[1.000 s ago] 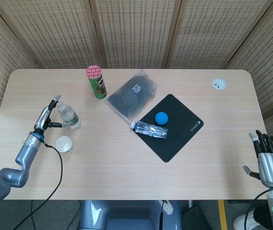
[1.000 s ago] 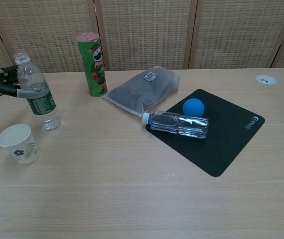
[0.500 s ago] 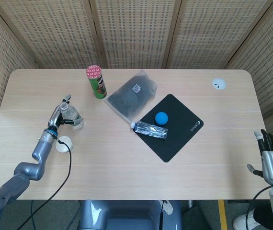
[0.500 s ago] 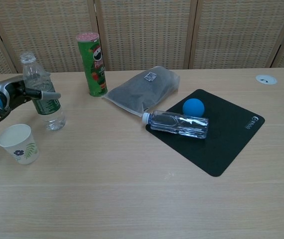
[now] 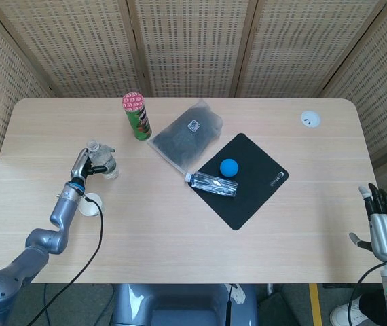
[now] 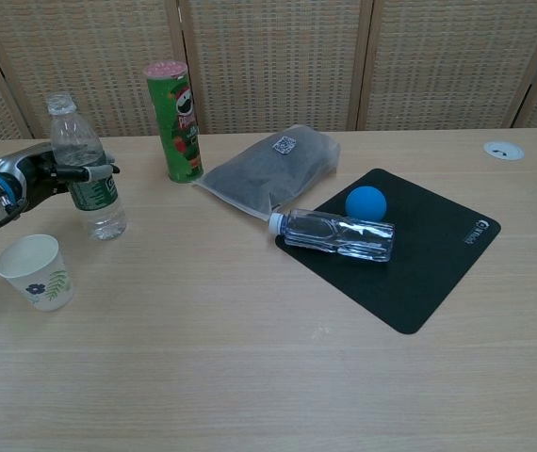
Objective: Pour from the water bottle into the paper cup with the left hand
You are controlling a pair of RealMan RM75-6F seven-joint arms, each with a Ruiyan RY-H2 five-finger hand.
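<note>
A clear water bottle [image 5: 103,161] [image 6: 88,177] with a green label stands upright on the table's left side. My left hand [image 5: 83,165] [image 6: 44,175] is at its left flank, with fingers [image 6: 89,172] wrapped across the label. The white paper cup [image 5: 89,204] [image 6: 33,271] with a leaf print stands upright just nearer the front edge, below the hand and apart from the bottle. My right hand [image 5: 385,227] hangs off the table's right front corner, fingers apart and holding nothing; only the head view shows it.
A green crisps can [image 5: 136,115] [image 6: 174,122] stands behind the bottle. A dark bag [image 5: 187,136] [image 6: 268,169] lies mid-table. On the black mat [image 5: 258,193] [image 6: 429,273] lie a second clear bottle [image 5: 212,182] [image 6: 336,234] and a blue ball [image 5: 229,166] [image 6: 366,202].
My left hand has closed in round the water bottle, and the bottle has shifted a little to the right and farther back. The cup has stayed in place.
</note>
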